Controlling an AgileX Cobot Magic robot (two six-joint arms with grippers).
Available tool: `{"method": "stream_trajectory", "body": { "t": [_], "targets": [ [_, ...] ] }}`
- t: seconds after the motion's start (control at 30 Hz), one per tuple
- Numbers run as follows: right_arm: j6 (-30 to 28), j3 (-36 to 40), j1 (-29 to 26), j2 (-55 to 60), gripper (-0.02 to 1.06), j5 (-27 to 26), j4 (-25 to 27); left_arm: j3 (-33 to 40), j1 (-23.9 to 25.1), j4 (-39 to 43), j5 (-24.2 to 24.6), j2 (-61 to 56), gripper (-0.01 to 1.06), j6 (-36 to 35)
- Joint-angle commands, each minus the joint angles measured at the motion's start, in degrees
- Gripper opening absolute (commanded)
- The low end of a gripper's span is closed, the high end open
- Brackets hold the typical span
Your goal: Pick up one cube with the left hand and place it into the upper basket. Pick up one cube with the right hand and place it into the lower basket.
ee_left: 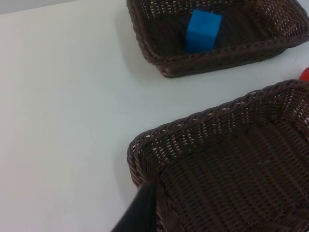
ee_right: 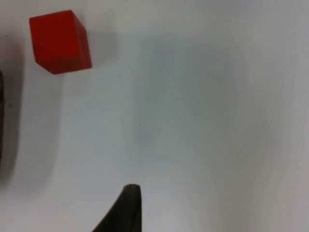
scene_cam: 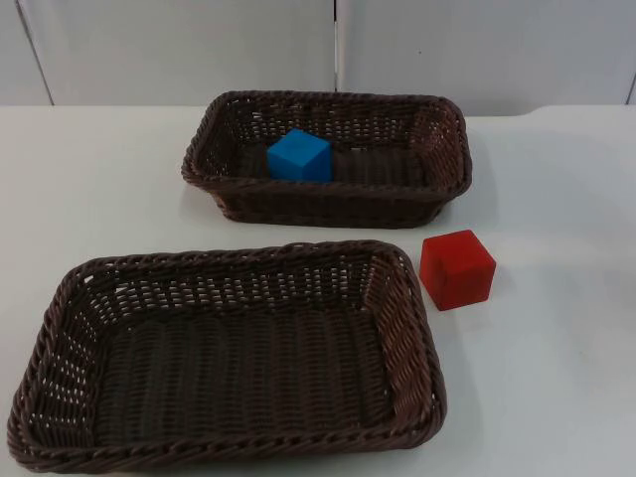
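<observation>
With the right gripper (ee_right: 130, 208) poised over bare table (finger state cannot be told), it should come down squarely over the red cube (scene_cam: 457, 268) lying just beside the lower basket (scene_cam: 60, 298), gripping flat faces; the blue cube (scene_cam: 299, 156) already sits in the upper basket (scene_cam: 447, 139).

White table top (scene_cam: 556, 378), smooth and plain, ending at a grey partition wall (scene_cam: 477, 50) along the far edge. Resting directly on it: a dark brown woven wicker basket (scene_cam: 328, 204), rectangular, at the far side, and a second dark brown woven wicker basket (scene_cam: 229, 447) of like shape at the near side, a narrow gap from the first. Also directly on the surface: a red cube (scene_cam: 456, 268), just beside the near basket's right far corner, not touching either basket.
</observation>
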Motion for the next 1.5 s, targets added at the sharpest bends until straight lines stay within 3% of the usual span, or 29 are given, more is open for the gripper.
{"method": "stream_trajectory", "body": {
  "t": [0.0,0.1,0.57,0.8,1.3,1.47],
  "targets": [
    [-0.46,-1.72,1.8,2.45,1.03,-2.65,0.0,0.3,-0.23,-0.77,-0.21,-0.4,0.91,-0.47],
    [-1.54,-3.52,4.95,6.75,1.03,-6.1,0.0,0.3,-0.23,-0.77,-0.21,-0.4,0.91,-0.47],
    [-3.2,-13.54,15.2,28.01,1.03,-6.02,0.0,0.3,-0.23,-0.77,-0.21,-0.4,0.91,-0.47],
    [-5.48,-18.55,17.44,36.26,1.03,-7.75,0.0,0.3,-0.23,-0.77,-0.21,-0.4,0.91,-0.47],
    [-5.48,-19.62,17.44,48.84,1.03,-22.55,1.64,0.3,-0.23,-0.77,-0.21,-0.4,0.91,-0.47],
    [-5.48,-19.62,17.44,50.78,1.03,-30.37,1.65,0.3,-0.23,-0.77,-0.21,-0.4,0.91,-0.47]
  ]
}}
